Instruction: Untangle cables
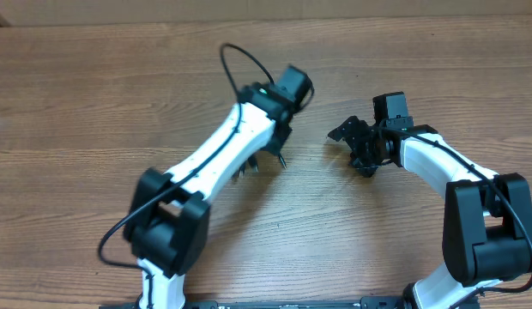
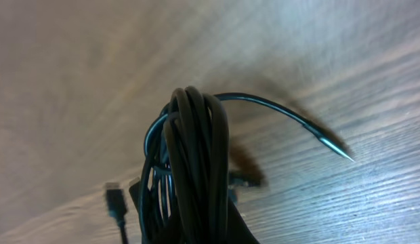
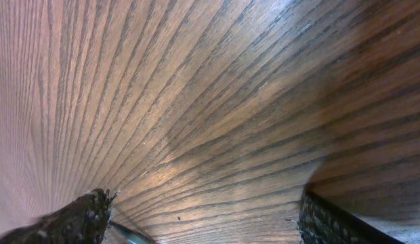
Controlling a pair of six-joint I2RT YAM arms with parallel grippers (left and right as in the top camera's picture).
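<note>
One wooden bench (image 1: 94, 103) carries everything. Two arms reach in: the left arm (image 1: 223, 146) slants up to the middle, and the right arm (image 1: 438, 159) curls in from the right, apart from it. One bunch of cables (image 2: 196, 156), several black strands looped together, sits in the left pincer (image 1: 264, 157), which is clamped tight on it; from above the arm hides most of the bunch. The right pincer (image 3: 203, 224) gapes wide above the bench, holding nothing. Three cable ends show: a flat plug (image 2: 114, 200), a pointed tip (image 2: 335, 146) and a blurred end (image 2: 245, 181).
</note>
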